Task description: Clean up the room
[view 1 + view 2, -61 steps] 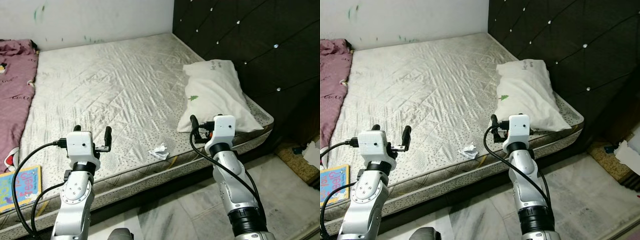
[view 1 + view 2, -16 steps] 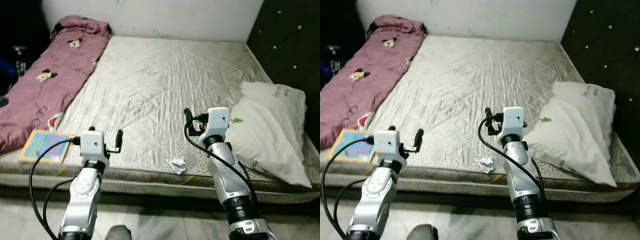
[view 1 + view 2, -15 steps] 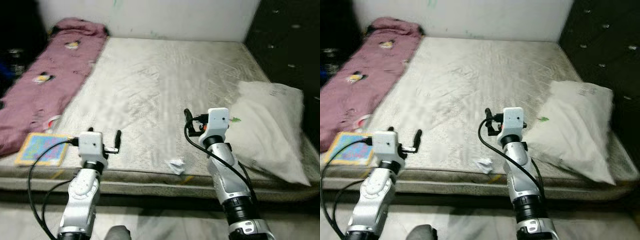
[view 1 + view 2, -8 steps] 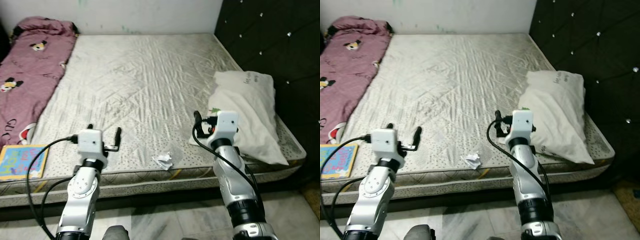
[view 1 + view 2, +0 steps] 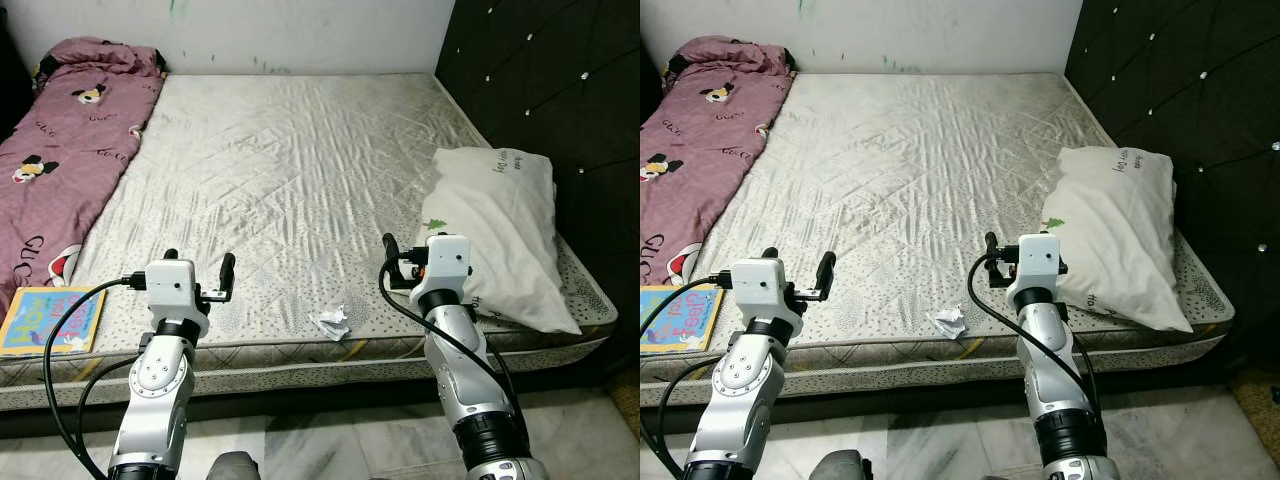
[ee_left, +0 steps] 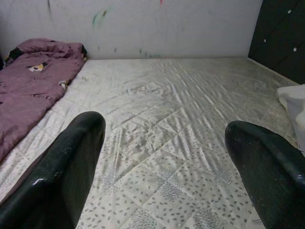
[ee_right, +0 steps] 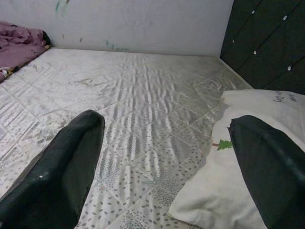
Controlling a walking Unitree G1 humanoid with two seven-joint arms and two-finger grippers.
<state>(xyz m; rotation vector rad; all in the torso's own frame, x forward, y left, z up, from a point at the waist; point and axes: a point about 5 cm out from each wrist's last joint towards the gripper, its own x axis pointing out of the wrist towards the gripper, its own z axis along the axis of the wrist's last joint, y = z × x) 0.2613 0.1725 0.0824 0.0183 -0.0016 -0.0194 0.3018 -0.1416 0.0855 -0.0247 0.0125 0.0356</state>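
Left eye view now sits square on the bed point(image 5: 300, 160), where half a second ago it was swung a touch further right, so the robot has steadied its gaze rather than moved anything: the paper scrap point(image 5: 329, 321) lies just where it lay, near the front edge of the mattress, between the two arms. The left gripper point(image 5: 198, 270) hovers above that front edge with its fingers spread wide and nothing in them; the right gripper point(image 5: 400, 262) hangs level with it, just beside the pillow point(image 5: 495, 235), also wide and empty, and both arms have shifted slightly in the last half second. Off to the left, the book point(image 5: 45, 320) rests at the mattress corner, below the purple blanket point(image 5: 60, 150) that runs up that side. So the looking-around seems finished and nothing has been picked up yet. My read is that the scrap is the obvious first grab, closer to the right gripper, and the robot will need to lean and reach down to it.
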